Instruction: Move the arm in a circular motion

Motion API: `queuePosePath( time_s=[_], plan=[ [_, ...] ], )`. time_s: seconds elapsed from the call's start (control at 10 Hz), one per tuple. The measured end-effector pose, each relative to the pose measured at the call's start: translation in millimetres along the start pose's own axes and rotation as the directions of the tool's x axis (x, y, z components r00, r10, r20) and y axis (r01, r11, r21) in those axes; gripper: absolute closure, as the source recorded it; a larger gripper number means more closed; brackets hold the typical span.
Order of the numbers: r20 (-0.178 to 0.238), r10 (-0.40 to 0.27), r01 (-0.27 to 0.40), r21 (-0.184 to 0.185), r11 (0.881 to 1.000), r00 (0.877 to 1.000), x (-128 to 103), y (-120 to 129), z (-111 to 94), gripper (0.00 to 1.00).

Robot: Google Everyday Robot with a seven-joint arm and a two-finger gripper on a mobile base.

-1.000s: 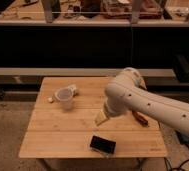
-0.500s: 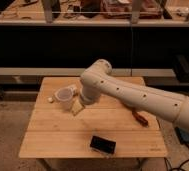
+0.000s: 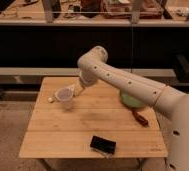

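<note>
In the camera view, the arm point(image 3: 130, 85) fills the right side of the scene. Its thick cream-white segment rises from the lower right corner, where a broad rounded part of the robot sits at the frame edge, and runs up and to the left over the wooden table point(image 3: 63, 137). Small dark dots line the side of this long segment. At the far left end of the segment is a rounded joint, above the far half of the table, and from there a shorter part turns down and to the left toward the tabletop.

The gripper point(image 3: 77, 91) is at the end of that short part, over the far left area of the table, just beside the translucent plastic cup point(image 3: 64, 97) in the view; how high it is and whether it touches the cup cannot be told.

The cup stands upright, with a small pale object point(image 3: 51, 99) just to its left. A green rounded object point(image 3: 130, 101) shows below the arm's long segment on the right side of the table, partly hidden by it. A reddish-brown elongated object point(image 3: 141, 118) lies nearer, toward the right edge. A black rectangular device point(image 3: 103, 145) lies near the near edge, well apart from the cup.

Beyond the table runs a dark shelving unit point(image 3: 48, 45).
</note>
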Motion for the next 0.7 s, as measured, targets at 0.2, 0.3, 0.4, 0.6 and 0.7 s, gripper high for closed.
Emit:
queuePosePath(
  time_s=[0.2,0.3,0.4,0.6,0.7],
  plan=[
    [0.01,0.103,-0.101,-0.098,0.99,0.995,-12.1,66.4,8.5,0.2],
    [0.018,0.167,-0.163,-0.143,0.976,0.986,-28.5,99.8,7.7,0.2],
    [0.027,0.222,-0.213,-0.179,0.96,0.975,-47.1,125.7,4.8,0.2],
    [0.038,0.343,-0.324,-0.246,0.913,0.939,-97.0,178.4,-13.7,0.2],
    [0.043,0.369,-0.347,-0.254,0.903,0.928,-111.3,186.5,-19.5,0.2]
  ],
)
